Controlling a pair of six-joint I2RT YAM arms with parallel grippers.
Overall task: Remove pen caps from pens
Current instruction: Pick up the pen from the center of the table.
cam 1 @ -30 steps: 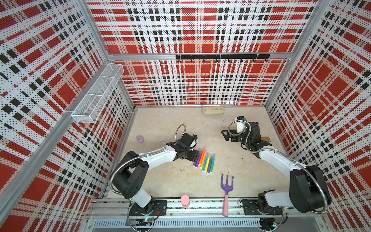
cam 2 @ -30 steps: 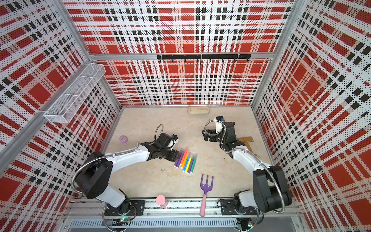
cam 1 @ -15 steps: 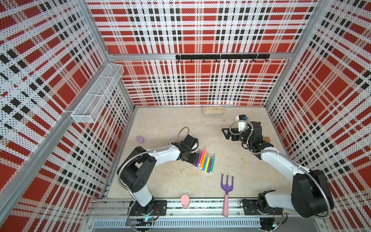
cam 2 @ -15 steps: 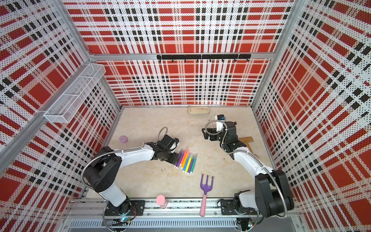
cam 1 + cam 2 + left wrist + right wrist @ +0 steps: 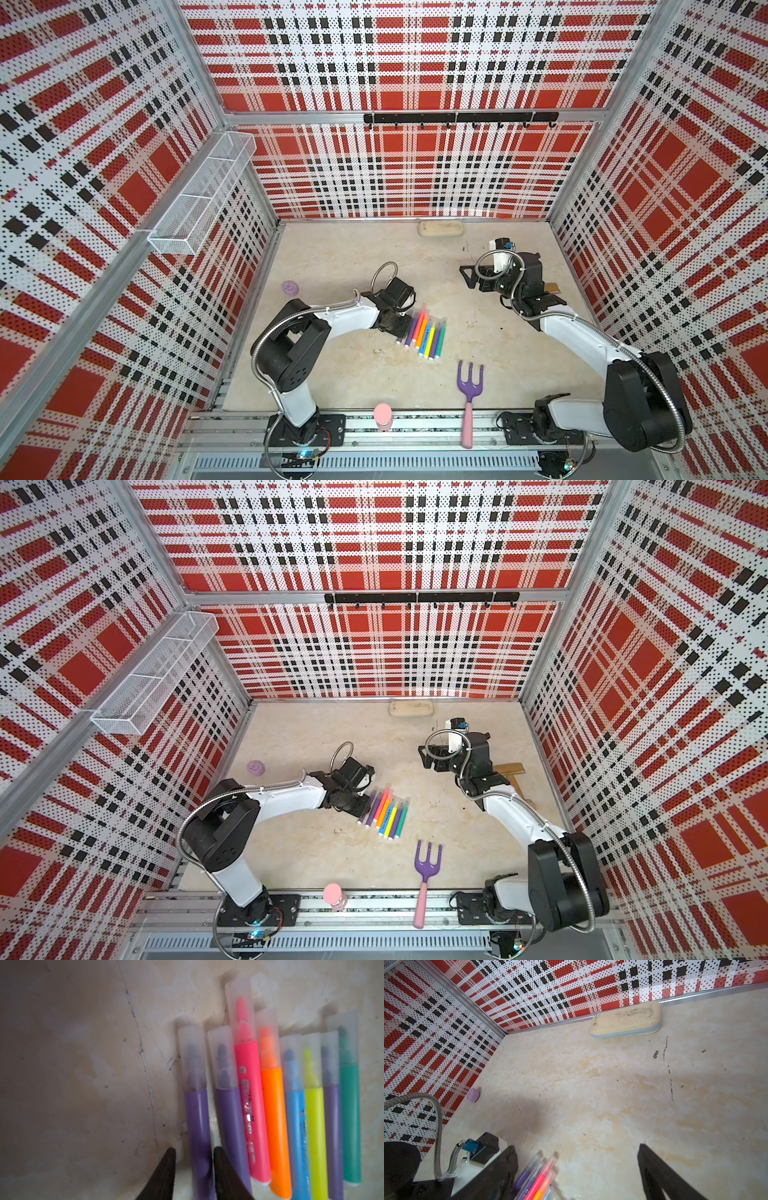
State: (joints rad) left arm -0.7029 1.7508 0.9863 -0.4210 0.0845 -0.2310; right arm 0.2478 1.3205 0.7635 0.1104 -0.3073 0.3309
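Found the pens (image 5: pixel 424 334) in one tight slanted row a little below the middle of the frame in both top views, all eight with the pen caps (image 5: pixel 192 1055) on. Could hardly make out these clear caps from above, only in the left wrist view, and blurred there. Lost the back ends of several barrels past that picture's edge.

Saw the left gripper (image 5: pixel 194 1149) at the left end of the row, mostly hidden under its own wrist in both top views. Noted only its two dark fingertips (image 5: pixel 169 1159), narrowly apart, astride the outermost purple pen (image 5: pixel 197 1118) near its back end. Not yet clamped: a strip of table (image 5: pixel 332 374) showed between one tip and the barrel.

Saw the right gripper (image 5: pixel 575 1146) at the upper right of the floor, spread wide with nothing inside, well apart from the pens.

Noted bare table between the row and the right gripper. Found a garden fork (image 5: pixel 469 382) near the row at lower right, and a pale case (image 5: pixel 440 228) against the back wall.
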